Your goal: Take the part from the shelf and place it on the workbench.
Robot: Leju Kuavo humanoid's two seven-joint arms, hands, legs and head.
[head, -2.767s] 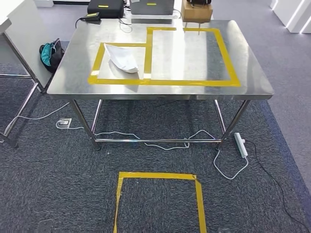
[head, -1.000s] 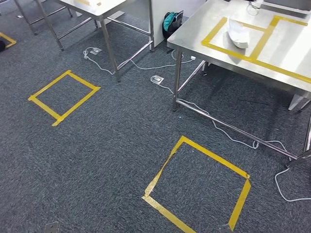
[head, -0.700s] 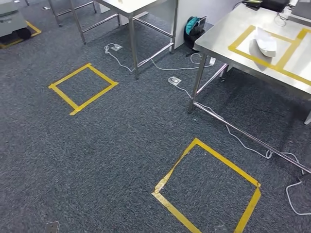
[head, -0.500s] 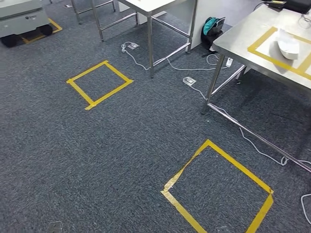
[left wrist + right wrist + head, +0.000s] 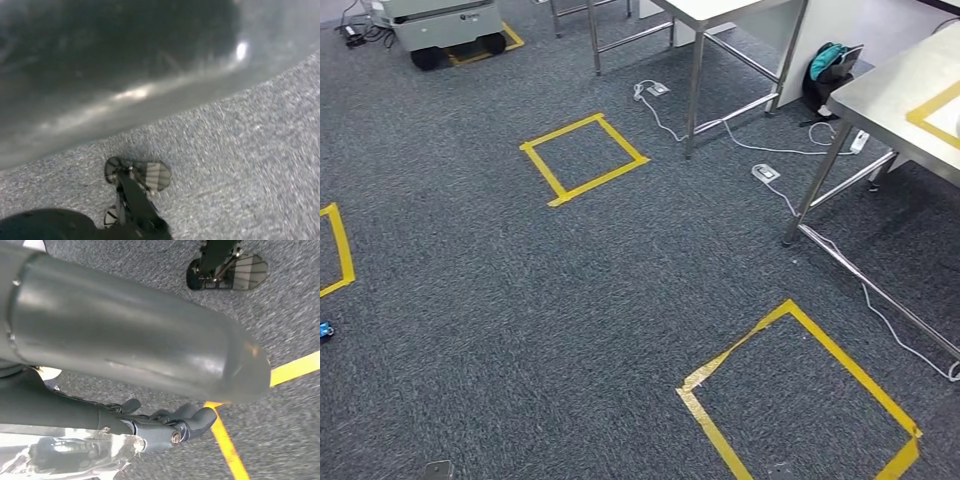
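The steel workbench (image 5: 901, 95) shows one corner at the right edge of the head view, with a strip of yellow tape (image 5: 935, 108) on its top. In the right wrist view my right hand (image 5: 143, 355) hangs over the carpet. Its thick grey thumb (image 5: 132, 330) lies apart from the dark fingers (image 5: 177, 426), and nothing is between them. My left hand (image 5: 113, 60) is a blurred grey mass close to the lens in the left wrist view, and how its fingers lie is unclear.
Yellow tape squares mark the grey carpet, one near me (image 5: 803, 400), one farther off (image 5: 584, 158), and part of one at the left edge (image 5: 339, 250). A wheeled grey cart (image 5: 444, 25) stands at the back left. White table legs (image 5: 695, 95), a teal bag (image 5: 833, 62) and floor cables (image 5: 765, 172) lie beyond.
The camera has swung left. The workbench with the white part on it has slid to the right edge, the part has passed out of the picture, and the cart and more floor squares have come in.
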